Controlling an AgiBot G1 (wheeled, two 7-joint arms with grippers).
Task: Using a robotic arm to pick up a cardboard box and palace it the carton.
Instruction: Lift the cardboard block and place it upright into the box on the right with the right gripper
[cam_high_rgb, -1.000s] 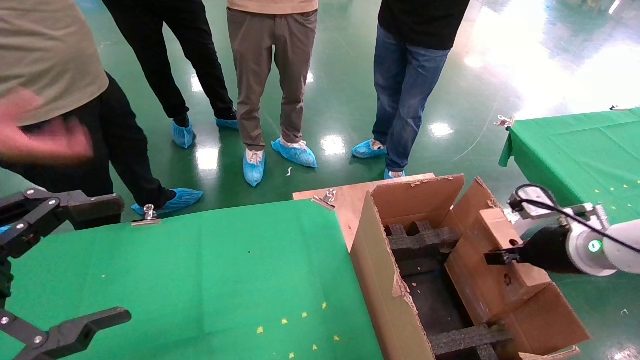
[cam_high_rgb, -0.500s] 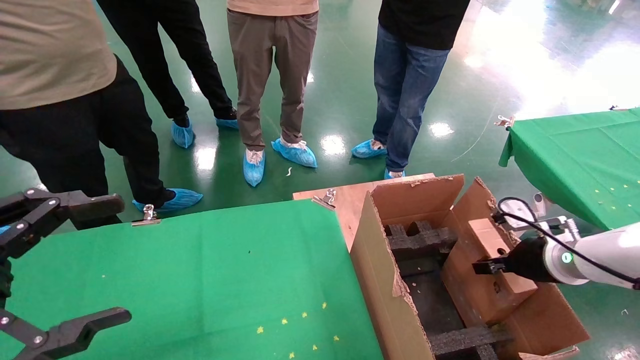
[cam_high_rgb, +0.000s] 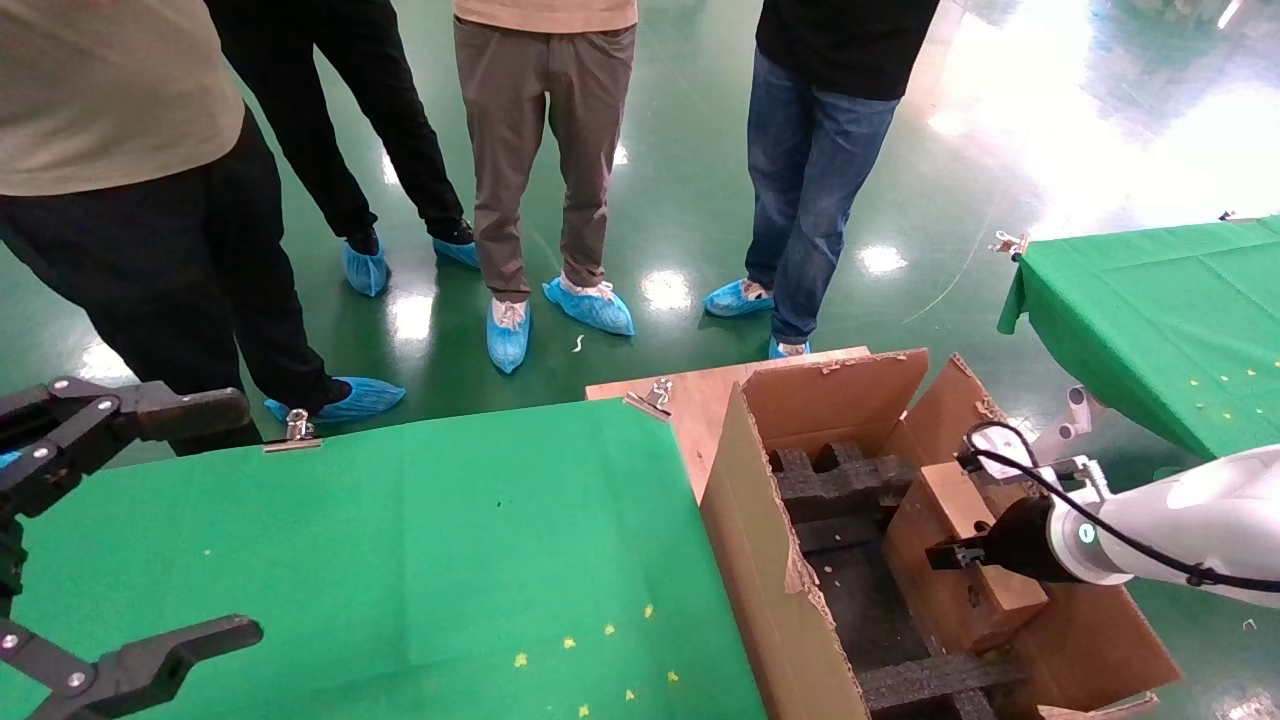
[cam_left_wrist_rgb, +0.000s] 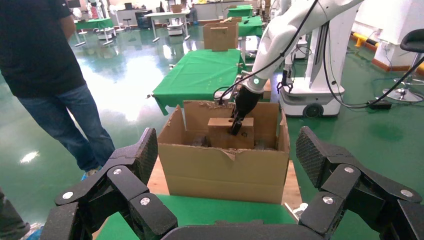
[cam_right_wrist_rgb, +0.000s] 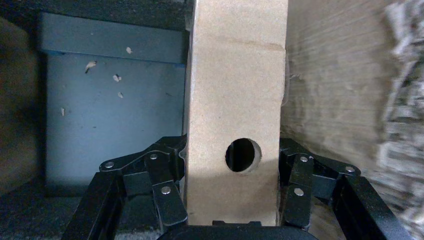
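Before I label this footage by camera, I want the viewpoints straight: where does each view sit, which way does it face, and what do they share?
Head view: high on the robot, looking forward and down at the carton and green table; left pincer open, right pincer on the cardboard box.
Left wrist view: behind the left pincer, facing the carton and the robotic arm.
Right wrist view: behind the right pincer, facing down into the carton, clamping the cardboard box.
Shared: all three show the box.
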